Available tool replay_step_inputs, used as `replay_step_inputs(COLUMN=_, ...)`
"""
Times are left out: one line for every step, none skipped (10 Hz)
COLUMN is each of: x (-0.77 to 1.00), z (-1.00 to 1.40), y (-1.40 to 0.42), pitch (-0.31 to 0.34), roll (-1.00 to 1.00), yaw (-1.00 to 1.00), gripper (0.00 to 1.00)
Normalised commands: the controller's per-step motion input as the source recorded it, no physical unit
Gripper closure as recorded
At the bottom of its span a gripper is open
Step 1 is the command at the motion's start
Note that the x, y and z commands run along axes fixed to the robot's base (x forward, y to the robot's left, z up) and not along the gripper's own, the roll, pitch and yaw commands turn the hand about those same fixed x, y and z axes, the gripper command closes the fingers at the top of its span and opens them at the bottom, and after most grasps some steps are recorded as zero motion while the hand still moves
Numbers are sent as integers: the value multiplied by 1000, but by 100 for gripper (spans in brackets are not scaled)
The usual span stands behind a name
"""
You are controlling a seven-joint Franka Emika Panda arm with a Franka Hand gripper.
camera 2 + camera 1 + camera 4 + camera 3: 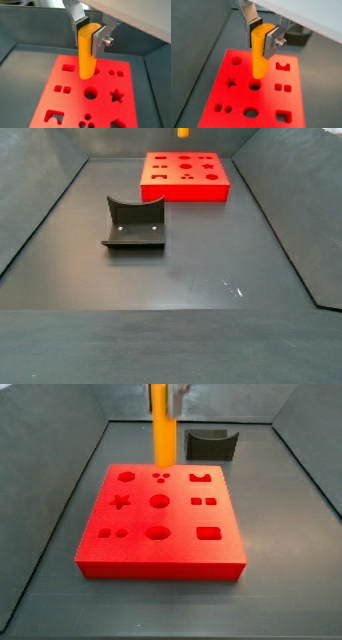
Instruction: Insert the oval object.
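My gripper [262, 36] is shut on the oval object [259, 55], a long orange-yellow peg, near its upper end. The peg hangs upright, its lower end above the red block [244, 100] and apart from it. Both wrist views show this; in a wrist view the gripper [90, 34] holds the peg [87, 57] over the block [100, 107]. In a side view the peg [160, 424] hangs from the gripper [170, 392] over the far edge of the block [160, 549]. In a side view only the peg's tip [182, 132] shows above the block [187, 190].
The block's top has several shaped holes, among them a round hole [159, 501] and a star [120, 502]. A dark grey curved holder [210, 444] stands beyond the block, also seen in a side view [135, 223]. Grey bin walls [67, 474] slope up on both sides.
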Motion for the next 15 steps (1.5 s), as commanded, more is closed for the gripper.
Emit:
replay_step_inputs(x=-83, z=-269, y=-14, pitch=40, roll=129, yaw=-1000, gripper=100)
replay_step_inputs(x=-209, z=0, y=-63, pitch=149, roll=241, yaw=-823, gripper=100)
replay_step_inputs(x=-289, z=111, y=-86, pitch=191, roll=287, yaw=-720, gripper=100)
replay_step_inputs(x=-243, z=20, y=-140, pitch=176, roll=283, yaw=-751, gripper=100)
replay_step_inputs(x=0, z=-269, y=-257, pitch=43, roll=100, yaw=-894, gripper=100)
replay_step_inputs(x=0, z=-389, y=-131, pitch=0, roll=0, yaw=-1000, gripper=100)
replay_step_inputs(x=0, z=-323, y=-54, pitch=-27, roll=-11, yaw=-1000, gripper=100)
replay_step_inputs(x=0, z=-286, y=-66, pitch=-69, roll=-46, yaw=-1000, gripper=100)
replay_step_inputs(x=0, z=-226, y=-51, pitch=-71, roll=-71, yaw=-1000, gripper=100)
replay_step_inputs(x=0, z=-6, y=-189, pitch=-114, roll=-149, yaw=-854, gripper=100)
replay_step_inputs(x=0, z=0, y=-211, pitch=-190, roll=-234, yaw=-720, gripper=100)
replay_step_inputs(x=6, z=-97, y=-343, pitch=-239, roll=-221, yaw=-563, gripper=100)
replay_step_inputs(x=160, z=-131, y=-629, pitch=-59, roll=0, yaw=-514, gripper=100)
replay_step_inputs(x=251, z=-211, y=-677, pitch=0, roll=73, yaw=-466, gripper=100)
replay_step_inputs(x=231, z=-174, y=-669, pitch=0, roll=67, yaw=-480, gripper=100)
